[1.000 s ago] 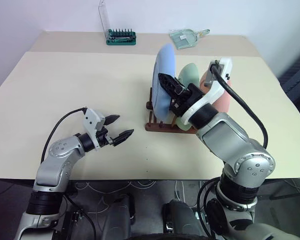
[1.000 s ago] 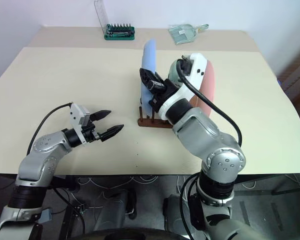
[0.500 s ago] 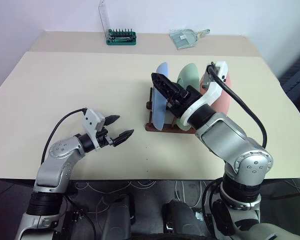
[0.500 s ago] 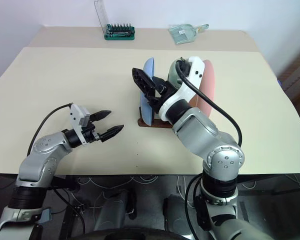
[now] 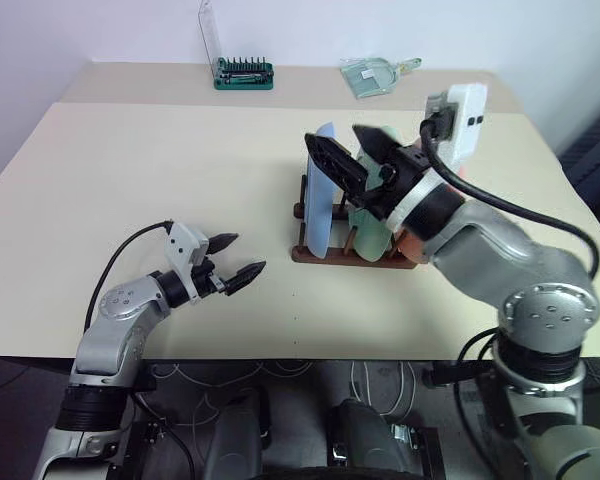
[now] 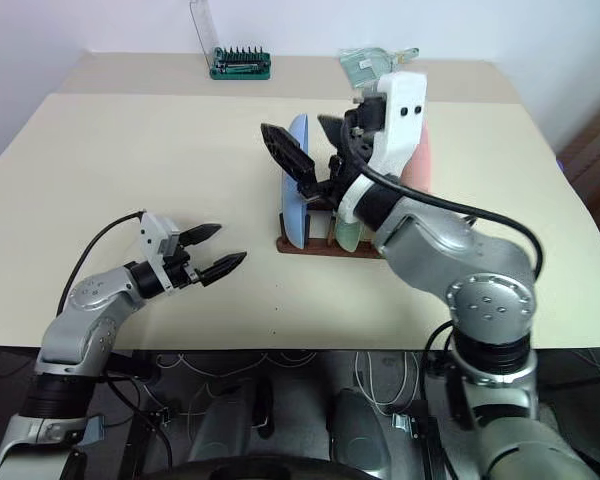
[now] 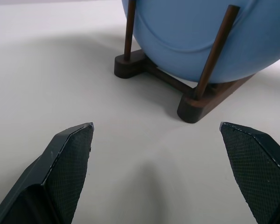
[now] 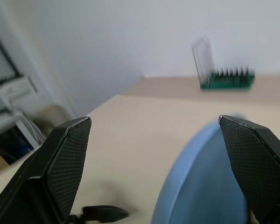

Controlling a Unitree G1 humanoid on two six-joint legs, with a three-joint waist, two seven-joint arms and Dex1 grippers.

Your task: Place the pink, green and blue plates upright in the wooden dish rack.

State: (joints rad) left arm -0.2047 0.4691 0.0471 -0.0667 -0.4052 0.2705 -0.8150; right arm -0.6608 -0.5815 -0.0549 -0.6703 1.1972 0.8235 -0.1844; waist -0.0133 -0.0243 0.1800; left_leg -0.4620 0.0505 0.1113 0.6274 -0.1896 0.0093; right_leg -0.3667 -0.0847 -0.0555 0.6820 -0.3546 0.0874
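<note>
The blue plate (image 5: pixel 321 200) stands upright in the slot of the wooden dish rack (image 5: pixel 340 256) nearest my left arm. The green plate (image 5: pixel 368 236) stands upright behind it. Past that is the pink plate (image 6: pixel 422 166), mostly hidden by my right arm. My right gripper (image 5: pixel 352 150) hangs open just above the blue plate's top edge, holding nothing. My left gripper (image 5: pixel 236 257) is open low over the table, left of the rack, pointing at it. The left wrist view shows the blue plate (image 7: pixel 191 37) between rack pegs (image 7: pixel 217 49).
A green screwdriver-bit set (image 5: pixel 242 72) with a raised clear lid stands at the table's far edge. A pale green clear item (image 5: pixel 374 76) lies to its right. Bare table top (image 5: pixel 160 170) spreads left of the rack.
My right gripper let go of the blue plate, which settled upright into the rack. The gripper opened, rolled and rose above the plates. The left arm stayed still.
</note>
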